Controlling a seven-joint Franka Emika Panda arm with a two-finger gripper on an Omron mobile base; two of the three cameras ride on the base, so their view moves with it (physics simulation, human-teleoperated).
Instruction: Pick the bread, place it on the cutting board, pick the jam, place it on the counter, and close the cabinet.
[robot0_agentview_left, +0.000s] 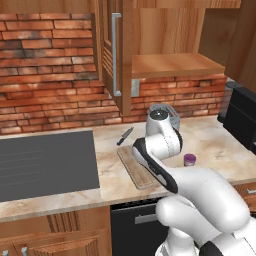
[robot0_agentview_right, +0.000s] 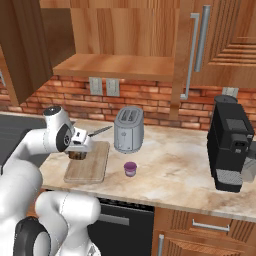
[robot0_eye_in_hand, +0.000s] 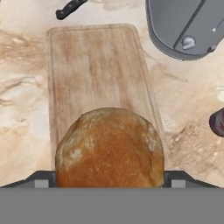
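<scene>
the bread (robot0_eye_in_hand: 109, 148) sits between the two dark finger tips of the gripper (robot0_agentview_right: 77, 150), which pinch it from either side; in the hand view the roll's flanks meet the tips at both edges, so the fingers are pressed against it, not spread free. it hangs over the near end of the cutting board (robot0_eye_in_hand: 94, 70); from the right base view i cannot tell whether its underside touches the wood or stays just above it. step in hand, by my reading: placing the bread on the board, first pair of the task nearly done. the next move likely calls for a short lowering until the roll rests on the wood, then spreading the fingers and lifting straight off so it does not roll toward the board's edge. outward from the board: a dark-handled knife (robot0_eye_in_hand: 70, 8) lies just past its far end, the toaster (robot0_agentview_right: 129, 129) stands beside its far right corner, and the jam (robot0_agentview_right: 130, 169) already stands on the counter (robot0_agentview_right: 175, 165) near the board's right side, apart from it. above the board the cabinet (robot0_agentview_left: 116, 55) door stands open, shelf bare; closing it looks to be the remaining work.
</scene>
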